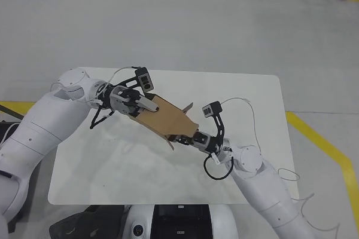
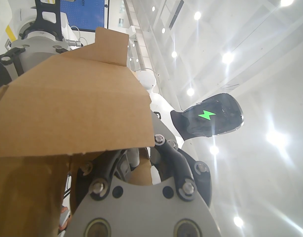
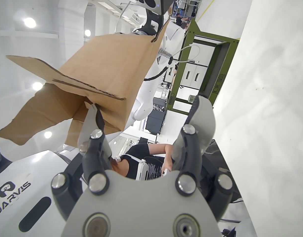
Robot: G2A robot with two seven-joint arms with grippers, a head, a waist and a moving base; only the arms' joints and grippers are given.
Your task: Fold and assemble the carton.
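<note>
1. The carton is hanging over the table, spanning between both arms.
2. The left gripper is pinching one end; the right gripper is gaping wide, one finger touching the other end's flaps.
3. It's looking light and bendy, so I'd be gripping panel edges near the creases.
4. Its open end is showing nothing inside.

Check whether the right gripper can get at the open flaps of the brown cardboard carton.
Probably yes: the right gripper is open at the flapped end of the brown cardboard carton, one finger against a flap, nothing between. The left gripper holds the other end.
</note>
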